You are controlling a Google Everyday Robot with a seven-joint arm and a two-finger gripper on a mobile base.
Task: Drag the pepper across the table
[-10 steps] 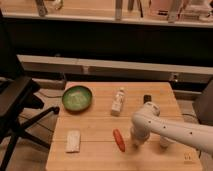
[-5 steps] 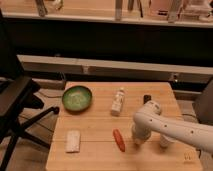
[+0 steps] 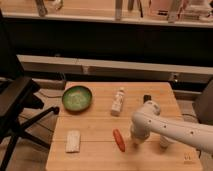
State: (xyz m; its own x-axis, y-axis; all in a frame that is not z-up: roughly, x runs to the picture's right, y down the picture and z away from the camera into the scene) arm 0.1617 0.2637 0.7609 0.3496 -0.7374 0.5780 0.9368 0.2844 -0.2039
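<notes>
The pepper (image 3: pixel 119 139) is a small slim red-orange piece lying on the light wooden table (image 3: pixel 95 150), near its front middle. My gripper (image 3: pixel 135 141) hangs at the end of the white arm (image 3: pixel 170 127) that comes in from the right. It sits low over the table just right of the pepper, close to it or touching it. The arm's wrist covers the fingers.
A green bowl (image 3: pixel 77 97) stands at the back left. A white bottle (image 3: pixel 118 101) lies in the back middle. A white rectangular packet (image 3: pixel 73 141) lies at the front left. A small dark object (image 3: pixel 147 98) sits at the back right. A black chair (image 3: pixel 20 107) stands left of the table.
</notes>
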